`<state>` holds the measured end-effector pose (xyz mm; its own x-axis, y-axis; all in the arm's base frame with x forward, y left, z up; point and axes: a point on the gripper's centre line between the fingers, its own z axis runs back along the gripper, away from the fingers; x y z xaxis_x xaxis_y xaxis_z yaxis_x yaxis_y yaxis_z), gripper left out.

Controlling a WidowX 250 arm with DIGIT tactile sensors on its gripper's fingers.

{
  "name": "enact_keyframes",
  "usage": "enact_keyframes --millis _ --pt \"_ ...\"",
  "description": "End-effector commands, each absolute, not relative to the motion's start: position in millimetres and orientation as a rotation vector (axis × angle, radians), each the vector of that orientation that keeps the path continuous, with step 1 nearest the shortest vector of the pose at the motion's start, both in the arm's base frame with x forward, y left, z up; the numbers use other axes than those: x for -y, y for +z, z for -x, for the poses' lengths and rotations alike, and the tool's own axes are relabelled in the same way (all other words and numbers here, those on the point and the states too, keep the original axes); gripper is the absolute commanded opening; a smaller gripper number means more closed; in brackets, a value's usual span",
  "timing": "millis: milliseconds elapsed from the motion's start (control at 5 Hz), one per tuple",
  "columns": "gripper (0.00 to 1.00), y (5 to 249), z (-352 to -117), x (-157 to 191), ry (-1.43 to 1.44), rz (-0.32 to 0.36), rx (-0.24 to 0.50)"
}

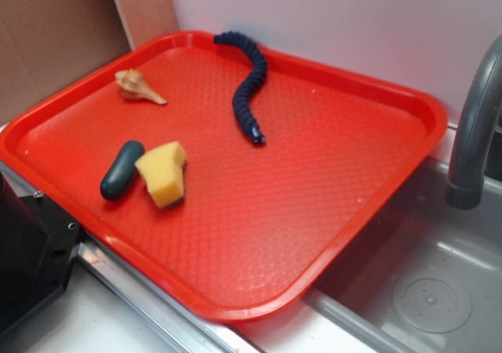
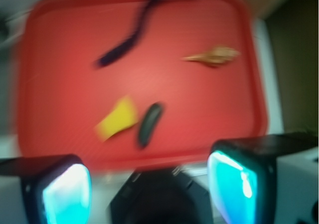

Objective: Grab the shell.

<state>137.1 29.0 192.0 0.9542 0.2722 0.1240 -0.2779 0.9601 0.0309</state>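
The shell (image 1: pixel 138 85) is a small tan spiral conch lying on the red tray (image 1: pixel 314 172) near its far-left corner, pointed tail toward the middle. From the wrist view it shows blurred as the shell (image 2: pixel 214 56) at the tray's upper right. My gripper (image 2: pixel 149 186) hangs high above the tray's near edge, well clear of the shell, open, with nothing between its cyan-lit pads (image 2: pixel 232 186). The gripper's fingers do not show in the exterior view.
On the tray also lie a yellow sponge wedge (image 1: pixel 163 174), a dark oblong object (image 1: pixel 121 170) touching it, and a navy ribbed snake-like toy (image 1: pixel 249 86). A grey sink basin (image 1: pixel 423 290) and faucet (image 1: pixel 475 125) sit to the right. A black robot base (image 1: pixel 31 251) stands at the lower left.
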Motion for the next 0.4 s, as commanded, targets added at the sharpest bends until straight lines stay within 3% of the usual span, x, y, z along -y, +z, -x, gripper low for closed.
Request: enact_keyframes --millis 0,200 --pt "1.0 163.7 -158.1 -108.8 0.74 -0.08 0.272" --pt "1.0 143.5 -167.1 -143.0 0.902 -0.079 0.274"
